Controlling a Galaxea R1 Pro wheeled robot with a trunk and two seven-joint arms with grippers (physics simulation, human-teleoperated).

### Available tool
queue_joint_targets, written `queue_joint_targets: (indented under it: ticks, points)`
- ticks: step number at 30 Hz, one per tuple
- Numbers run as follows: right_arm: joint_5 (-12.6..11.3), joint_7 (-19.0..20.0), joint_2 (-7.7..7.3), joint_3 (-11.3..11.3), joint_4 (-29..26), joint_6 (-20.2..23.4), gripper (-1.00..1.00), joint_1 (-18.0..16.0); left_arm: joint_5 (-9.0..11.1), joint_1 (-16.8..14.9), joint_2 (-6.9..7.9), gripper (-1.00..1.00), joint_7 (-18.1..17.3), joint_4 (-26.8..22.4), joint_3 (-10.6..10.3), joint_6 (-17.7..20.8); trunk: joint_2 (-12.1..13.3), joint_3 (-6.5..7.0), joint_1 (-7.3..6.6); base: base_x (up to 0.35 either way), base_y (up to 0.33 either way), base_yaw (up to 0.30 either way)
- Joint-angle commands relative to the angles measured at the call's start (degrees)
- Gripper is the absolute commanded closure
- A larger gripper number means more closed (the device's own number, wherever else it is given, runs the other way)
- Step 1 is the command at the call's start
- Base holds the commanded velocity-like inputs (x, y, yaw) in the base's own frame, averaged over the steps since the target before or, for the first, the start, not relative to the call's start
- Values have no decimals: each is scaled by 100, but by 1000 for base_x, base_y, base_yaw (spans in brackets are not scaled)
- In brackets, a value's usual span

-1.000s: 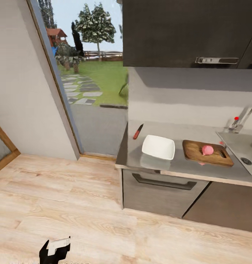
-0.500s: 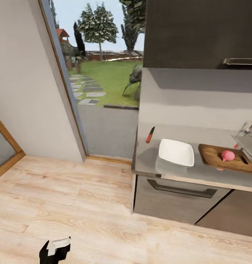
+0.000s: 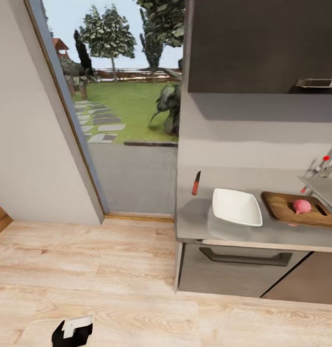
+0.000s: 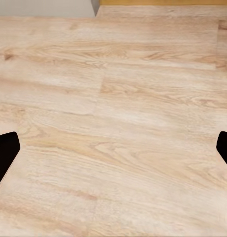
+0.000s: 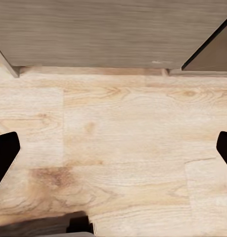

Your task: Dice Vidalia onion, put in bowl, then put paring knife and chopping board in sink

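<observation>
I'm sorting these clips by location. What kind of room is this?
Most likely a home kitchen: a grey countertop over cabinet fronts carries a white bowl, a chopping board and a red-handled paring knife, with a tap at the right edge.

Pale wood-plank floor [image 3: 89, 270], a plain grey wall [image 3: 26, 144], a tall glass door [image 3: 122, 96] onto a sunny garden, dark cabinets [image 3: 262, 43] overhead.

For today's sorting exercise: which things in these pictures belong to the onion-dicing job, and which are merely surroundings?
Job: onion, chopping board, paring knife, bowl, countertop, sink.

Surroundings: wooden floor, upper cabinet, garden.
</observation>
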Motion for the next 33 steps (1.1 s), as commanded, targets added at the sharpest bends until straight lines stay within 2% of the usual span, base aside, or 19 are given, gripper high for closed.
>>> queue_joint_targets:
  ticks: [1, 27, 33]
  points:
    - [44, 23, 7, -48, -4, -20, -100, -6, 17, -6, -2, -100, 22, 14, -49, -20, -8, -5, 3, 106, 268, -211]
    - [43, 22, 7, -48, -4, -20, -100, -6, 17, -6, -2, -100, 22, 14, -53, -19, -8, 124, 3, 5, 299, -198]
    - [43, 23, 7, -48, -4, -20, -100, -6, 17, -6, -2, -100, 22, 14, -54, -14, -8, 162, 3, 154, 287, -195]
